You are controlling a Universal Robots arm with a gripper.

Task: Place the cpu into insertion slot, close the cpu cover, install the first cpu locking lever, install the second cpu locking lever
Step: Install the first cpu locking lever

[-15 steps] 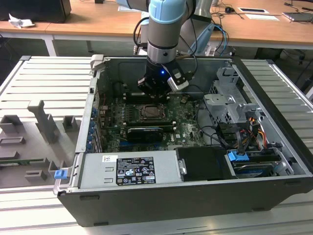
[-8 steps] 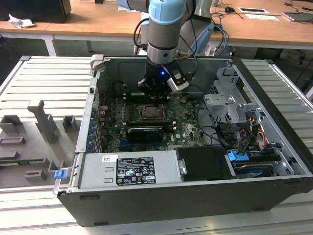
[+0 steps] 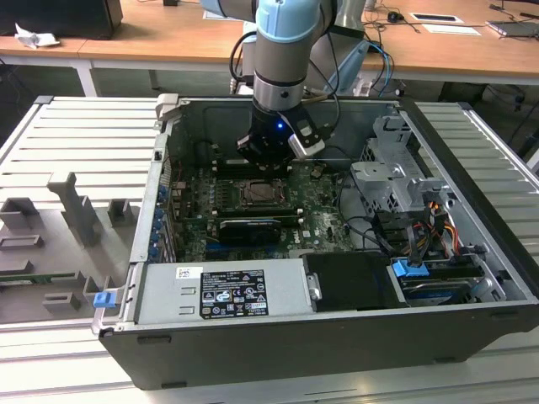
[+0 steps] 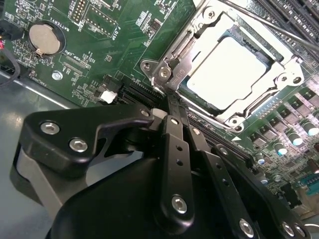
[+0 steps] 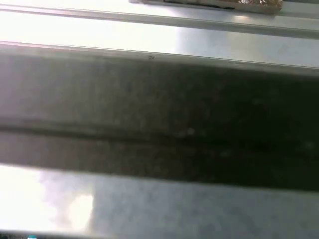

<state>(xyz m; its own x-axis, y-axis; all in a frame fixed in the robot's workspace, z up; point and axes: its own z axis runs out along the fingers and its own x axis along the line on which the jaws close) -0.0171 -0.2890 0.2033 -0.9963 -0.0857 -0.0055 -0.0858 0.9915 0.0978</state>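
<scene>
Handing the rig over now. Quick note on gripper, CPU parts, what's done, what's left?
Gripper: fingers together, holding nothing, tips beside a corner of the socket; in the exterior view it hangs inside the open PC case above the board.
CPU: seated in the socket, pale face showing through the cover's window.
Cover: down flat over the chip.
Levers: a thin metal rod runs along one side of the socket; I cannot tell whether either lever is latched.
Done: chip placed, cover closed. Left: confirm and finish both levers.
</scene>
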